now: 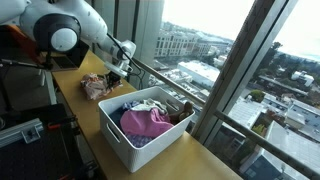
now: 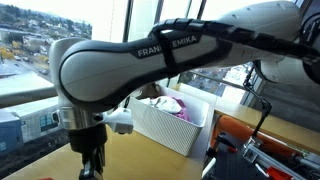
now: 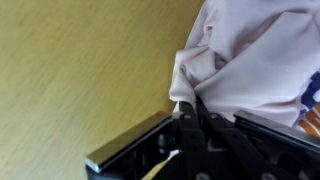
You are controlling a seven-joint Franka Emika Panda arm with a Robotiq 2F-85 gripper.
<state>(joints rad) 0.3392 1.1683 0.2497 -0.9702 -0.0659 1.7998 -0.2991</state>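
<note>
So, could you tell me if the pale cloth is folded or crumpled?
Crumpled: the pale cloth lies bunched beside the white bin, its wrinkled edge pinched by the gripper.

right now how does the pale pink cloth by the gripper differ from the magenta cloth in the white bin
The pale pink cloth lies bunched on the table; the magenta cloth sits inside the white bin. The pale pink cloth is light, the magenta cloth deep. The gripper looks shut on the pale pink cloth's edge, apart from the magenta cloth. Both are crumpled.
</note>
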